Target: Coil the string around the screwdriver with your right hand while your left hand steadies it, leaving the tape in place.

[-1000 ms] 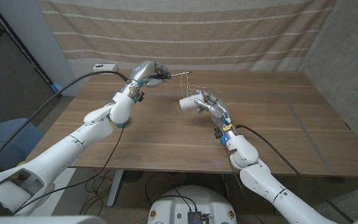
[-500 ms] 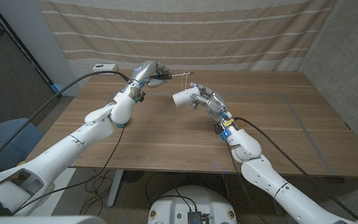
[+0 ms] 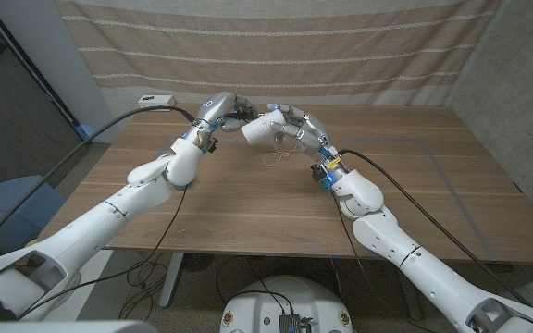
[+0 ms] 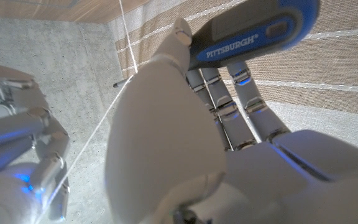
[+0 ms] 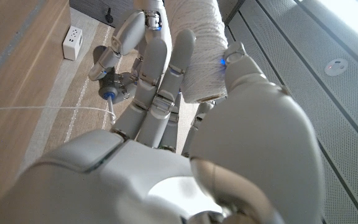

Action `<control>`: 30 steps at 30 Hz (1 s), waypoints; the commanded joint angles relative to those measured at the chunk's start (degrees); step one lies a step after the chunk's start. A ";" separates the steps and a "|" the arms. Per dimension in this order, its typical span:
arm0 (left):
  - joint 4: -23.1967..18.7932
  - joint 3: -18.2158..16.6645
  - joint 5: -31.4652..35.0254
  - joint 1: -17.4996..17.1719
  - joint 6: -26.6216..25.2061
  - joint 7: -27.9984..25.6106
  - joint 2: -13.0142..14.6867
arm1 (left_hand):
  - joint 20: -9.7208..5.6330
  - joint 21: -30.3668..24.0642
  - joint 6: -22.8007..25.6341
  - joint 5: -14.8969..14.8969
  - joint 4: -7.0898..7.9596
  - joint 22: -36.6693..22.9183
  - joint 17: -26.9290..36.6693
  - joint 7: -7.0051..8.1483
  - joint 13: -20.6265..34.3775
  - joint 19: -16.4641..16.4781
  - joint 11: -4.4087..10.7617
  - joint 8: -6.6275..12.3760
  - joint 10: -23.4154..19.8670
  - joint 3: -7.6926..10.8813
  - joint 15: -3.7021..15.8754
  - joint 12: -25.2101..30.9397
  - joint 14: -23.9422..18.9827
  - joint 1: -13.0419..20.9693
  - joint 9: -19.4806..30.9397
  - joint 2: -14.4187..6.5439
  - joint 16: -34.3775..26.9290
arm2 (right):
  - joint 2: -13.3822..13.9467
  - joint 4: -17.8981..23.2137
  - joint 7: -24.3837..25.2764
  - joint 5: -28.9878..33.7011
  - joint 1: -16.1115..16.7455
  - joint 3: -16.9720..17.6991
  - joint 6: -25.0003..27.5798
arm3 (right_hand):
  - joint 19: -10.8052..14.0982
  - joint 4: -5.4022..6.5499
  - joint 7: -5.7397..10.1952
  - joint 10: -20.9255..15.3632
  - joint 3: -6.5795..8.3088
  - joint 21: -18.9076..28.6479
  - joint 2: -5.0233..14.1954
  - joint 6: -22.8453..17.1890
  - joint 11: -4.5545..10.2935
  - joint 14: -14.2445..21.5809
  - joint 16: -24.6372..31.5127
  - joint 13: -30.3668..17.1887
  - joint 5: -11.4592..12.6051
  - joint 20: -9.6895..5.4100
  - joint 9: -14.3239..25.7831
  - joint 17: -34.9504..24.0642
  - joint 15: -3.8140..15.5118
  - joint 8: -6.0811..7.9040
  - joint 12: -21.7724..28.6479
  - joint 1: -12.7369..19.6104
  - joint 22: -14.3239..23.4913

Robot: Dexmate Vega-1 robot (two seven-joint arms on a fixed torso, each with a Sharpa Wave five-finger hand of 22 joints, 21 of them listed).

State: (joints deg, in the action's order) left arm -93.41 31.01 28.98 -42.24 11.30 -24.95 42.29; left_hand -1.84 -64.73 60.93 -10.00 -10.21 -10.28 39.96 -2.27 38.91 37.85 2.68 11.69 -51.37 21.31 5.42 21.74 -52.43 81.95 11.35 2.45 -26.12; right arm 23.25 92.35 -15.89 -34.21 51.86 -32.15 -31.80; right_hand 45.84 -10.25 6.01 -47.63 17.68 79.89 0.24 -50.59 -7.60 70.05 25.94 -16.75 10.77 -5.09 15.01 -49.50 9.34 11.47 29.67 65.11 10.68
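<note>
Since one second ago, our right hand has moved from the middle of the table up and toward our left hand, and now the two hands are very near each other at the far side of the table. We hold a white spool of string in the right hand; in the right wrist view the fingers and the thumb are closed around the spool. We grip the screwdriver in the left hand, with the thumb pressed on its black and blue handle. A thin white string runs tight from the screwdriver toward the right hand, and a loose loop of it hangs down to the table under the spool. The screwdriver is held above the table, not touching it.
</note>
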 commanded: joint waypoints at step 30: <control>-4.35 -0.21 0.92 -2.30 -2.69 2.35 1.28 | -10.33 -0.29 4.52 -0.31 1.20 -0.07 0.30 -2.17 0.41 1.25 -0.01 0.45 -0.62 2.94 4.04 -0.65 -2.39 5.27 1.20 -6.60 -0.02 | -11.76 -20.76 20.65 7.22 -15.38 5.72 0.68 | -0.79 2.26 -9.70 -7.26 7.10 0.91 8.53 -10.29 4.15 2.52 -0.88 -7.17 0.20 -7.13 0.09 -0.40 2.91 0.19 8.52 9.03 -0.08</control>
State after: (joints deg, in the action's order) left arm -96.69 31.11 29.67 -43.99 9.34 -22.91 43.42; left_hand -1.84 -64.50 60.94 -9.89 -10.21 -10.28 39.96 -2.26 39.18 37.85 2.98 11.91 -51.67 21.31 5.52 21.17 -52.52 81.95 11.35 2.45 -25.68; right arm 15.58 78.56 -2.97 -26.43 38.71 -28.37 -31.43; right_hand 45.33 -10.25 6.01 -47.72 17.68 80.54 0.25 -50.59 -7.69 70.13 25.16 -16.75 10.64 -5.01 15.05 -49.77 9.42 11.47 29.67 65.12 10.38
